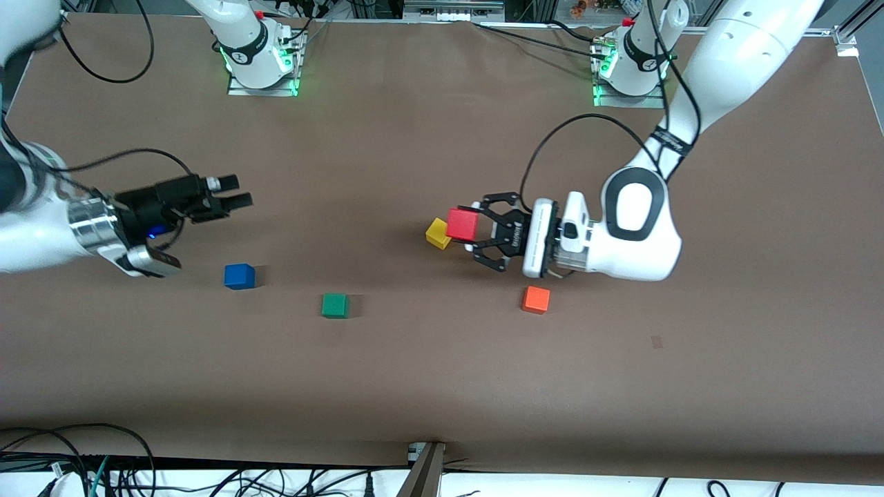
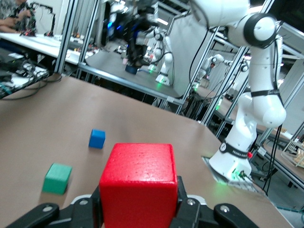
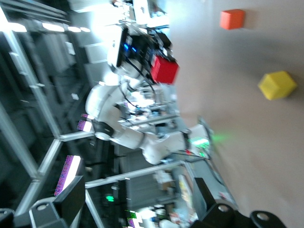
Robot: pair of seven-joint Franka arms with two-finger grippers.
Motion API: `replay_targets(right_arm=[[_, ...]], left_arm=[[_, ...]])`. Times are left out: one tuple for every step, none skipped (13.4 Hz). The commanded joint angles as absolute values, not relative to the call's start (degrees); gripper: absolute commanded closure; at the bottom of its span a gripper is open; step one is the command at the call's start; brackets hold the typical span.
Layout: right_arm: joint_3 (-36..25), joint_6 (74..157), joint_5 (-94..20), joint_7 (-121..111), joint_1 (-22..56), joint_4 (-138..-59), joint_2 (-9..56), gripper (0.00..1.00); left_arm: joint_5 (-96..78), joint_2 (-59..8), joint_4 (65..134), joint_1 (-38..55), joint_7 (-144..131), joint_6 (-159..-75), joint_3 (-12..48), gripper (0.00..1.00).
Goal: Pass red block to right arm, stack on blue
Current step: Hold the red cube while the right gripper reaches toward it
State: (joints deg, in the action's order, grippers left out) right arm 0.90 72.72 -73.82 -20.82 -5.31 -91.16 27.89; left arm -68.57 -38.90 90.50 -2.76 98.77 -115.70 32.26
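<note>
A green cube [image 1: 335, 305], lying nearest the tabletop's camera-side edge, is left untouched as the red block [image 1: 463, 223] is held aloft, clamped in the left gripper [image 1: 476, 231], offered toward the right gripper [image 1: 231, 195], which waits wide open and empty above the blue cube [image 1: 239, 276]

Red block [image 1: 463, 223] lifted in left claw [image 1: 467, 226], blue cube [image 1: 239, 276] on table

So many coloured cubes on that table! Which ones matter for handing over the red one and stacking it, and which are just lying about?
Part of the job:
- red block, held up by the left gripper
- right gripper, open, waiting above the table near the blue
- blue block, the stacking base

Just lying about:
- green cube
- yellow cube
- orange cube
</note>
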Motion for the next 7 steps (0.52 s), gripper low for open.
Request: replay_targets(right_arm=[[1.41, 76.96, -79.79, -21.36, -3.35, -92.28, 30.50, 0.00], [1.67, 79.69, -80.85, -21.36, -2.38, -93.76, 30.50, 0.00], [1.67, 82.41, -82.69, -21.36, -1.15, -95.26, 30.50, 0.00], [1.76, 85.05, -83.92, -21.10, -0.19, -96.23, 30.50, 0.00], [1.76, 87.51, -85.85, -20.83, 1.04, -97.37, 30.50, 0.00], [1.76, 89.54, -87.87, -20.74, 2.45, -98.34, 30.50, 0.00], [1.76, 92.17, -89.98, -20.83, 4.11, -99.22, 30.41, 0.00]], left_arm=[[-70.75, -39.81, 88.94, -0.97, 102.56, -118.29, 32.26, 1.00], [-70.75, -40.16, 88.86, -0.36, 103.35, -119.26, 32.26, 1.00], [-70.84, -40.60, 88.86, 0.17, 104.40, -120.22, 32.34, 1.00], [-70.84, -40.52, 88.86, 0.61, 105.02, -121.37, 32.34, 1.00], [-70.84, -40.52, 88.77, 0.70, 105.12, -121.90, 32.34, 1.00], [-70.49, -40.34, 88.77, 0.70, 105.20, -122.25, 32.26, 1.00], [-70.40, -40.34, 88.42, 1.14, 105.21, -123.74, 32.26, 1.00]])
